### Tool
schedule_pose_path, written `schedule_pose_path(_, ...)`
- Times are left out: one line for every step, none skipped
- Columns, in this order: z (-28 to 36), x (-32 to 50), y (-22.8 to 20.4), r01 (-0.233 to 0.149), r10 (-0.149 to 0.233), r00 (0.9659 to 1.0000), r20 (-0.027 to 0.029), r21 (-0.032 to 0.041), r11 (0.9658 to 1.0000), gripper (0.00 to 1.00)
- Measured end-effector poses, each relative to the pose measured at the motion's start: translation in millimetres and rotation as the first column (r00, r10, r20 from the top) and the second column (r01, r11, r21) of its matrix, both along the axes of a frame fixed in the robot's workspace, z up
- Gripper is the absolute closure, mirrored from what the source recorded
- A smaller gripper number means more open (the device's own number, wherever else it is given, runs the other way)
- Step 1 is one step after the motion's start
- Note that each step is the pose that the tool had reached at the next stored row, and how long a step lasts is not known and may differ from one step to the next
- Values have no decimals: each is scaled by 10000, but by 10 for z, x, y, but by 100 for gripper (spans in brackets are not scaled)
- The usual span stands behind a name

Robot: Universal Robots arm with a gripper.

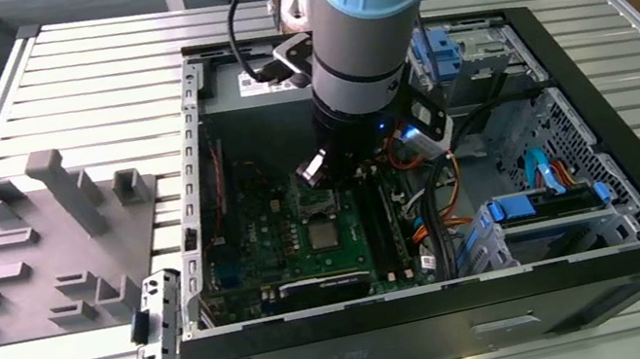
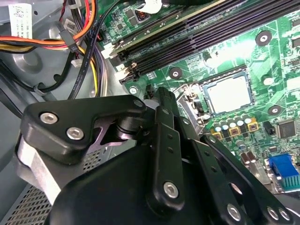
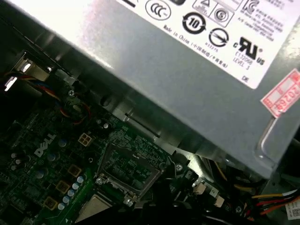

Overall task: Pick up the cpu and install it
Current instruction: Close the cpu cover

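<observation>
The cpu (image 2: pixel 228 93) is a silvery square chip lying flat in its socket on the green motherboard (image 2: pixel 262 56). In the exterior view the cpu (image 1: pixel 325 234) sits mid-board, just in front of the raised socket frame (image 1: pixel 316 203). My gripper (image 1: pixel 339 174) hangs inside the open computer case, over the board and slightly behind the socket. In the second wrist view the black gripper (image 2: pixel 158 96) rises beside the socket and is apart from the chip. The first wrist view has the open frame (image 3: pixel 129 171) with a corner of the cpu (image 3: pixel 93 209) below it.
The grey power supply (image 3: pixel 187 70) stands close behind the gripper. Black memory slots (image 2: pixel 201 28) and orange, yellow and black cables (image 2: pixel 84 28) flank the socket. The black case wall (image 1: pixel 450 315) rings the board. A grey parts fixture (image 1: pixel 43 248) lies at the exterior view's left.
</observation>
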State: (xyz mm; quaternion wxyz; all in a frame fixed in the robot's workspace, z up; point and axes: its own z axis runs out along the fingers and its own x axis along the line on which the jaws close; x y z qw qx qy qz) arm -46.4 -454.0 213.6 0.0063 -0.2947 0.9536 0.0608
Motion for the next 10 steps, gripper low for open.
schedule_pose_path(7,5,-6,0,0,10000,-4,0,10000,89)
schedule_pose_path(13,9,-12,0,0,10000,-8,-1,10000,89)
schedule_pose_path(20,14,-19,0,0,10000,-13,-1,10000,89)
schedule_pose_path(25,20,-27,0,0,10000,-19,-2,10000,89)
schedule_pose_path(28,25,-33,0,0,10000,-26,0,10000,89)
schedule_pose_path(29,31,-37,0,0,10000,-32,-1,10000,89)
schedule_pose_path(29,35,-37,0,0,10000,-33,-1,10000,89)
schedule_pose_path(28,36,-36,0,0,10000,-33,0,10000,89)
schedule_pose_path(27,36,-34,1,-1,10000,-33,1,10000,89)
schedule_pose_path(26,36,-29,0,0,10000,-34,0,10000,89)
